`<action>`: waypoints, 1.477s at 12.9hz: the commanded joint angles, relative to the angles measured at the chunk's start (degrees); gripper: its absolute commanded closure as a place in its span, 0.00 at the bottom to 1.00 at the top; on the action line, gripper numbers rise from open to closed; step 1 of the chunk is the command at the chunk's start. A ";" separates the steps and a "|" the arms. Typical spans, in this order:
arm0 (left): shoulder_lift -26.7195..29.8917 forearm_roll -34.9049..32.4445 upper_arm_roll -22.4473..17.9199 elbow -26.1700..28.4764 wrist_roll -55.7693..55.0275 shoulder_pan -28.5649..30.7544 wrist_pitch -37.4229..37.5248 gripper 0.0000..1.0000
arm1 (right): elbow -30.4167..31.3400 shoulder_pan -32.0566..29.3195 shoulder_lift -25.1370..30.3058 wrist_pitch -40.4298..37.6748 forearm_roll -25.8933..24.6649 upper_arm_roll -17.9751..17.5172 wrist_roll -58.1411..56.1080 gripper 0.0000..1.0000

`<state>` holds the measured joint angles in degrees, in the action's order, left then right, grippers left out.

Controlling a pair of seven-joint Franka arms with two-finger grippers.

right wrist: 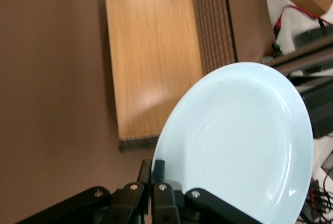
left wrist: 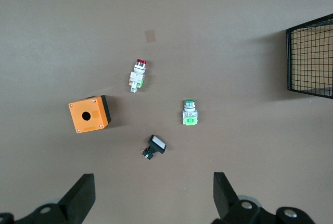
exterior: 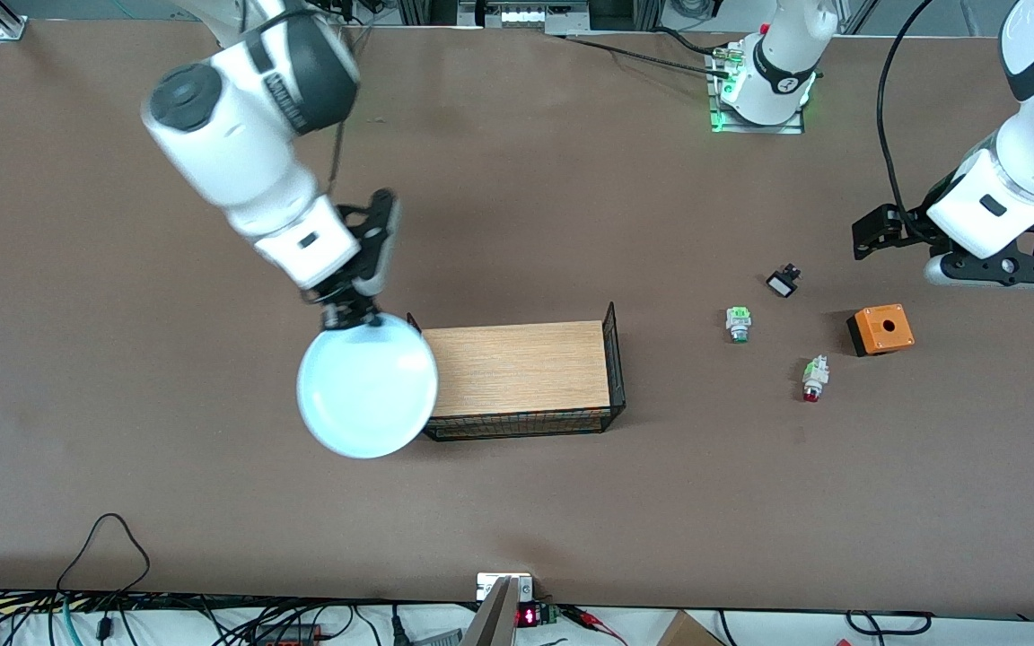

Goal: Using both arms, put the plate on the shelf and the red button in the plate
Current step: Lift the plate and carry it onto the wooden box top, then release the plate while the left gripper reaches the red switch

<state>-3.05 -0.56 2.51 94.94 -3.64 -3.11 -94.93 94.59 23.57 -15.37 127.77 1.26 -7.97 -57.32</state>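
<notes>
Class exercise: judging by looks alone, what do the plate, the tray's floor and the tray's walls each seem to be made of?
The plate, held by the right gripper: probably glazed ceramic or melamine; pale blue, glossy, with reflections and faint concentric rings.
The tray floor: wood or wood-look laminate; visible grain, satin sheen.
The tray walls: thin black wire mesh, likely coated metal.

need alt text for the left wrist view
Open left gripper over a brown table with a tiny red-capped white push-button switch, a green-capped switch, a small black-and-white part, an orange box with a hole and a black wire basket's corner.
</notes>
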 commanded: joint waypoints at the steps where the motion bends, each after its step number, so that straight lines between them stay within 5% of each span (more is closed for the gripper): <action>1: -0.73 1.09 -0.13 -1.51 0.91 -0.14 1.07 0.00 | -2.04 4.71 -1.33 -1.12 -5.03 0.59 6.85 1.00; 11: -0.65 1.09 -0.13 -1.51 0.91 -0.14 1.15 0.00 | -2.30 19.32 -9.76 2.21 -30.43 0.59 40.95 1.00; 16: -0.91 1.00 -0.22 -1.42 1.09 0.21 1.07 0.00 | -2.13 19.49 -13.63 7.84 -35.87 0.77 47.46 1.00; 19: -6.60 0.22 -0.31 -1.16 1.26 1.00 2.55 0.00 | -2.04 19.49 -15.56 9.95 -37.65 0.94 49.50 1.00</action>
<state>-4.94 -0.56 2.32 95.13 -3.64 -2.78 -93.69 93.93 42.74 -29.37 136.69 -34.62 -7.42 -9.70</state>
